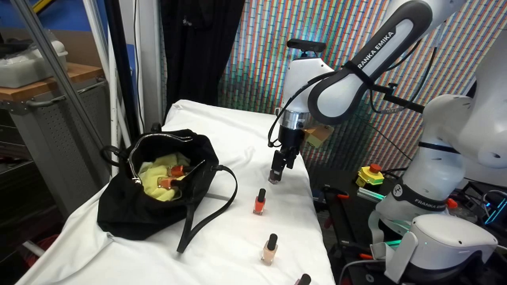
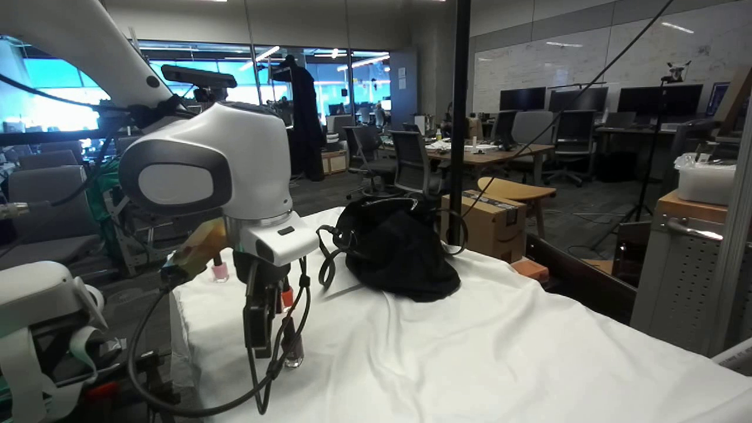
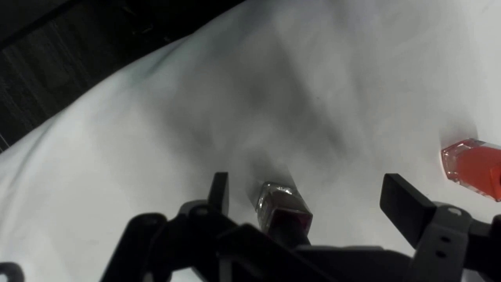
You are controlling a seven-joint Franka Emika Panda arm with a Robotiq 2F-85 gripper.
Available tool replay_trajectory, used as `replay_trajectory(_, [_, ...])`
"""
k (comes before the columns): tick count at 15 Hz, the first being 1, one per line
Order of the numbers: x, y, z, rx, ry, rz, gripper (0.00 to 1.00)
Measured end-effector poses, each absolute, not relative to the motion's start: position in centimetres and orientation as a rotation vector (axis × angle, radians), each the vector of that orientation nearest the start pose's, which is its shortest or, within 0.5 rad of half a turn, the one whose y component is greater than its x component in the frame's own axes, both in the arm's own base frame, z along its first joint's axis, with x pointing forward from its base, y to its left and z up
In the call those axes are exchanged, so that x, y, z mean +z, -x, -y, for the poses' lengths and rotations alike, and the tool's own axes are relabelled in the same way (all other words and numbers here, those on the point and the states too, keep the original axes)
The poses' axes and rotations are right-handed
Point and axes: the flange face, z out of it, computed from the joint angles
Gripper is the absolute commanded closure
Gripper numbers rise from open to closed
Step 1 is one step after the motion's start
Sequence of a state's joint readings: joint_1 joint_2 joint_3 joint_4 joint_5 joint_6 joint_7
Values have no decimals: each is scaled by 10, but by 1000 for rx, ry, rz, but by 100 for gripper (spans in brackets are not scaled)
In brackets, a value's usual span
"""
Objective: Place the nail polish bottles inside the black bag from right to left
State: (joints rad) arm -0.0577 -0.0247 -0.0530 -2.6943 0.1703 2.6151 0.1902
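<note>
black claw (image 3: 305,192) spread wide astride dark bottle (image 3: 282,209), presumably for clearance; in an exterior view, bag (image 1: 136,217) gapes at claw's nine o'clock

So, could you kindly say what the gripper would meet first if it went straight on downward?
Probably the dark nail polish bottle, seen between the fingers of the open gripper; depth is unclear, so they might straddle it and reach the white cloth first.

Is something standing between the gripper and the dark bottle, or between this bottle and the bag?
Between gripper and bottle, nothing visible. Towards the bag, its strap and raised side are in the way.
</note>
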Motion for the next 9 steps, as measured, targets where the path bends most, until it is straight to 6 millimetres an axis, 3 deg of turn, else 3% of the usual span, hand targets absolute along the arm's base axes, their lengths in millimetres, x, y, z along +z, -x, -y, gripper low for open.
replay_trajectory(9, [204,-424,53,94,2994,-714,0])
